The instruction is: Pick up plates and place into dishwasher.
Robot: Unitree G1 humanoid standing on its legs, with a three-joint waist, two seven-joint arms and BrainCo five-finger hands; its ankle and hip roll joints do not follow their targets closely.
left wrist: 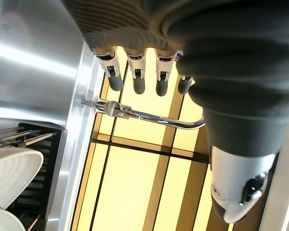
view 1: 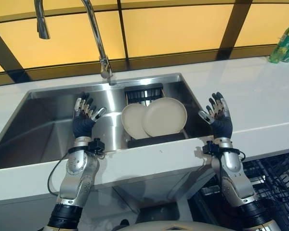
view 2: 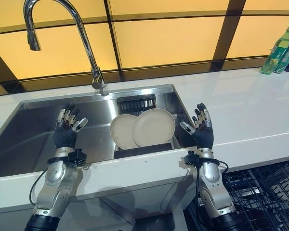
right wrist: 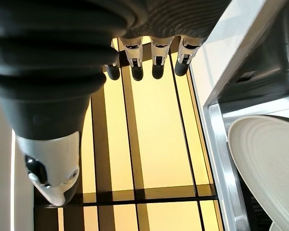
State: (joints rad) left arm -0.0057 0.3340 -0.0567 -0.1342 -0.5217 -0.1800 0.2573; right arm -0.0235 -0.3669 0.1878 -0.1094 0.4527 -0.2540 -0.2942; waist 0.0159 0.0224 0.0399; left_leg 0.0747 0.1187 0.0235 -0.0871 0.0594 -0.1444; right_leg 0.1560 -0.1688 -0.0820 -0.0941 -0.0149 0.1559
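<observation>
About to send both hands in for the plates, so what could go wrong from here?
1. The two round cream plates overlap, leaning in the black rack in the steel sink; pulling one may drag or tip the other.
2. The open right hand hovers over the sink's right wall and could clip it reaching in.
3. The open left hand is raised near the chrome tap; lifting higher could knock it.

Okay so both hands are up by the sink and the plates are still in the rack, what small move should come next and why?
Probably bring the right hand inward toward the nearer, larger plate. Both hands are open and holding nothing, the left hand is raised over the sink, and the two plates lean in the dark rack between them.
</observation>
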